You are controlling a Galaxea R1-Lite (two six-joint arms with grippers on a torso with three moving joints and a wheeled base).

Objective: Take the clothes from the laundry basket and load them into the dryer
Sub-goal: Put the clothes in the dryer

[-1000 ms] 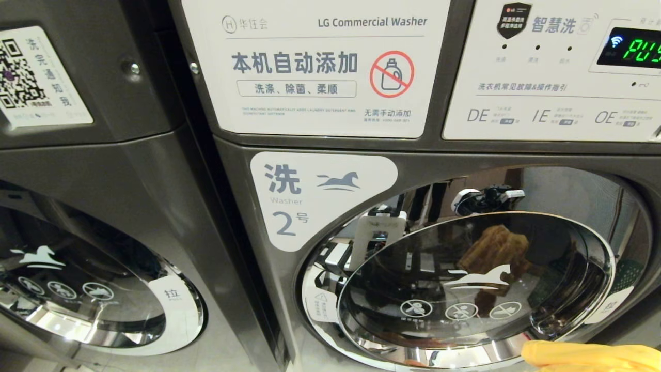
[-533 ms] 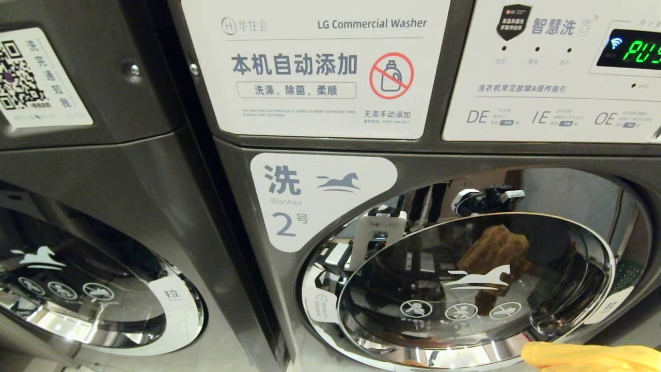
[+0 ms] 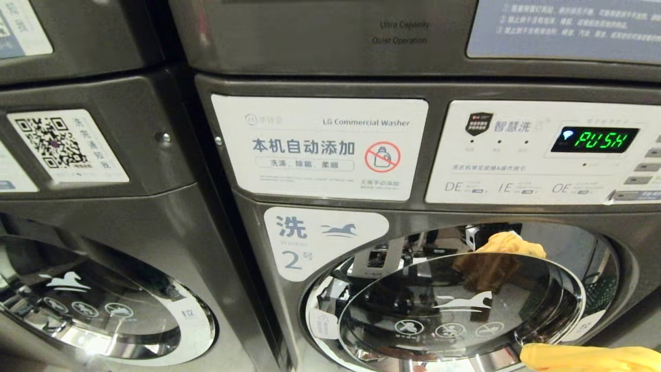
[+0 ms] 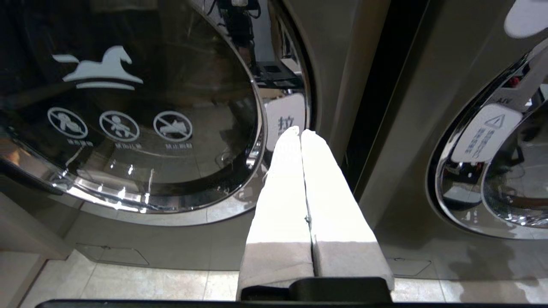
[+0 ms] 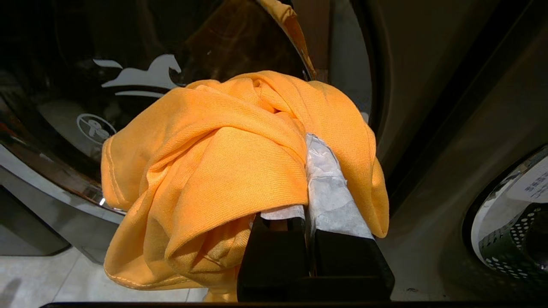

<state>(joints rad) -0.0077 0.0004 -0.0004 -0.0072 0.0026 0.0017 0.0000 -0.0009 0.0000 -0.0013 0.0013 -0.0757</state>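
My right gripper [image 5: 306, 141] is pinching the orange garment [image 5: 222, 171], which is draping over its fingers before washer 2's closed door [image 3: 454, 305]. My left gripper [image 4: 301, 132], fingers pressed together and empty, is pointing at the neighbouring washer [image 4: 128, 111].

Head view: even warm indoor light, slight motion blur, small print on the panel [image 3: 320, 147] soft; green display [image 3: 594, 139] glows crisp. Chrome door ring [image 3: 465, 356] throws bright specular glare, and the glass mirrors the room. Left wrist view: white fingers [image 4: 295, 179] blown out near the tips, shaded at the base; dark gap between machines. Right wrist view: orange cloth [image 5: 222, 171] brightly lit and sharp, with deep shadow and murky detail behind it.
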